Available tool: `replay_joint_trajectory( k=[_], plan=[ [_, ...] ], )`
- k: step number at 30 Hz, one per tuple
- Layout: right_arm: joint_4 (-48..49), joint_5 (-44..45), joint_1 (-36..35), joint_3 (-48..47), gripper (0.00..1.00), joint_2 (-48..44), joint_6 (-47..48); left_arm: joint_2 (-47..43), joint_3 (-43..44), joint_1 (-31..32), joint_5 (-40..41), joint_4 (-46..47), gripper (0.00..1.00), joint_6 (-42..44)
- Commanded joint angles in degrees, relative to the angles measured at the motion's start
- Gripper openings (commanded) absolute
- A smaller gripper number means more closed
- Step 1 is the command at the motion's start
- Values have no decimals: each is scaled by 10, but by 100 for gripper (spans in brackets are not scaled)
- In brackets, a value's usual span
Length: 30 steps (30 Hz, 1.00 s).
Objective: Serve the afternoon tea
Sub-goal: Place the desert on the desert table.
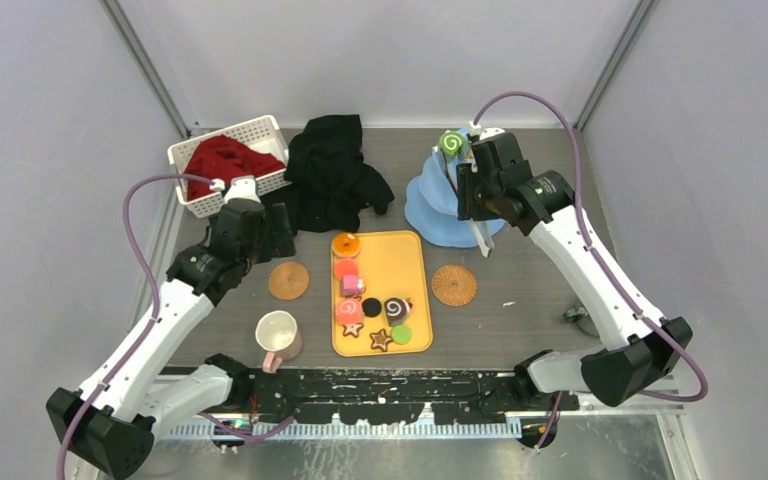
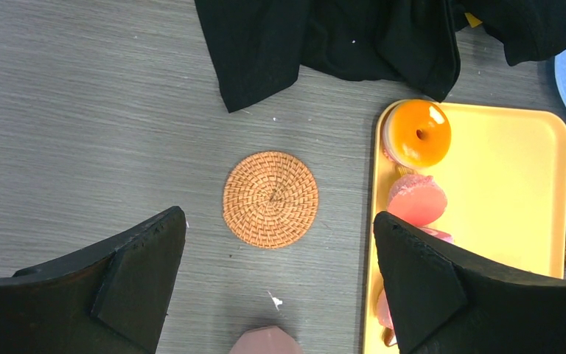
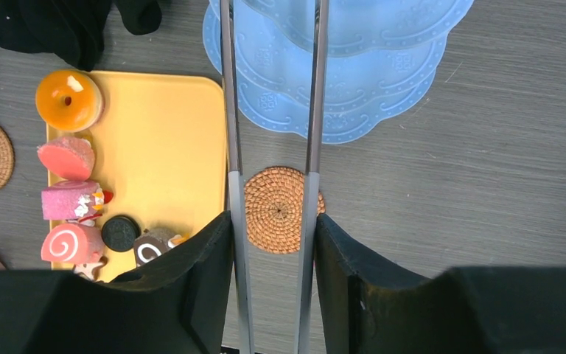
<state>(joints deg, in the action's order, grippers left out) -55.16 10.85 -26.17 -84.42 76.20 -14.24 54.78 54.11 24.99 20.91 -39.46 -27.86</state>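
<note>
The pale-blue three-tier stand [image 1: 440, 215] stands at the back right and shows from above in the right wrist view [image 3: 354, 81]. My right gripper [image 1: 470, 190] is partly open around metal tongs [image 3: 230, 110], whose arms reach over the stand. A green swirl roll [image 1: 450, 143] sits at the tongs' tips over the top tier. Several toy sweets lie on the orange-yellow tray [image 1: 405, 270], among them an orange donut [image 1: 346, 244] and a pink swirl roll [image 3: 71, 245]. The cream mug with a pink handle [image 1: 278, 335] stands front left. My left gripper [image 2: 276, 228] is open and empty above the left coaster [image 2: 270, 198].
A second woven coaster [image 1: 454, 285] lies right of the tray. A black cloth [image 1: 332, 170] lies at the back centre, touching the tray's far edge. A white basket with red cloth [image 1: 250, 135] stands at the back left. A small grey thing [image 1: 578, 317] is half hidden behind my right arm.
</note>
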Motion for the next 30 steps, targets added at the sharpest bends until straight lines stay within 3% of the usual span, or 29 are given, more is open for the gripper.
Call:
replay_joint_trajectory(
  k=[1,18,21,25,30],
  plan=[
    [11,5,1,-31,48,-32,-3,4,13,-3,-7,26,98,9],
    [-29,0,1,-26,48,-56,3,10,13,-3,-15,29,98,5],
    [-35,-1,2,-25,43,-65,7,11,13,-3,-15,30,97,5],
    [-42,-6,1,-27,24,-80,13,12,13,-3,-19,31,97,3],
    [-72,-8,1,-42,23,-88,16,12,12,-3,-22,32,97,-1]
  ],
)
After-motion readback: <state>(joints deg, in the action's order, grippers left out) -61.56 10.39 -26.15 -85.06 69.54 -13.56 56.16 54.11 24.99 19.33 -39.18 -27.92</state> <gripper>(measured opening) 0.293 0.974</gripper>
